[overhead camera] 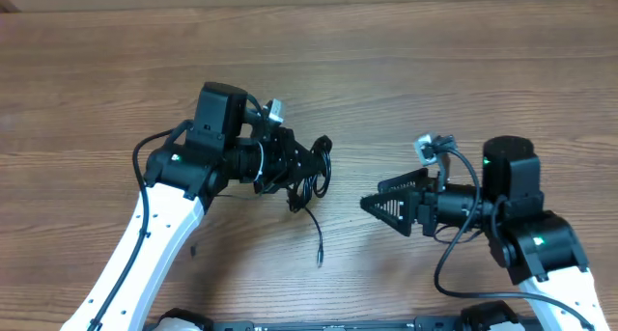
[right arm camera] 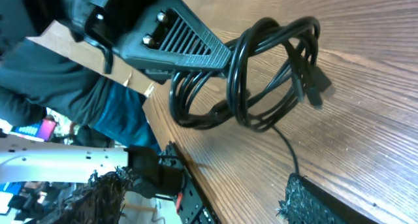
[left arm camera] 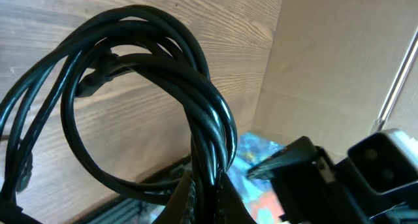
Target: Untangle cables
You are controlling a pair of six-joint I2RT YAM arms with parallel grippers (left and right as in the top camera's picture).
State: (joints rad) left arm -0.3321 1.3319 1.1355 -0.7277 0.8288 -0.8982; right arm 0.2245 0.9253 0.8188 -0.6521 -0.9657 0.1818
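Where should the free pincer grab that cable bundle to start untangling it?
Probably the loose tail hanging below the cables, near where it leaves the knot. It is the only single strand, and it stands clear of the left pincer clamped on the loops. The open right pincer faces it, so come from the right.

A wood-grain table (overhead camera: 463,70) is shown, and one thin trailing end of the cables (overhead camera: 316,236) hangs in the air above it.
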